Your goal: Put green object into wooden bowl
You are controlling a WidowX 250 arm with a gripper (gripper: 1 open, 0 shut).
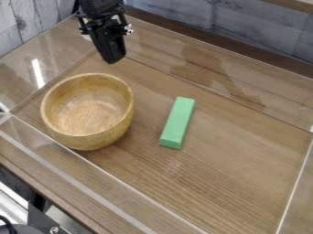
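Task basically not started. The green object (178, 122), a flat mint-green bar, lies flat on the wooden table (232, 110) at centre frame, long axis running roughly upper right to lower left, just right of the wooden bowl (87, 111) but not touching it. Clear strip of tabletop between them. The bowl sits left of centre, upright, and its inside looks empty: only wood grain showing.

The claw (113, 55) hangs at the upper left of the frame, above and behind the bowl's far rim, pointing steeply down. Its jaws are pinched together with nothing between them, so it carries nothing. It is well apart from the bar and not lined up over it.

A clear plastic wall (31, 57) rings the work area; the reflections on it do not hide any task item.

Done so far, judging by the layout: nothing. Bar not grasped, not lifted, not in the bowl.

Left to do, as I read it: spread the jaws, travel right and toward the front of the frame to the bar, come down across its narrow width, close, lift, carry left over the bowl, release. Whole pick-and-place remains.
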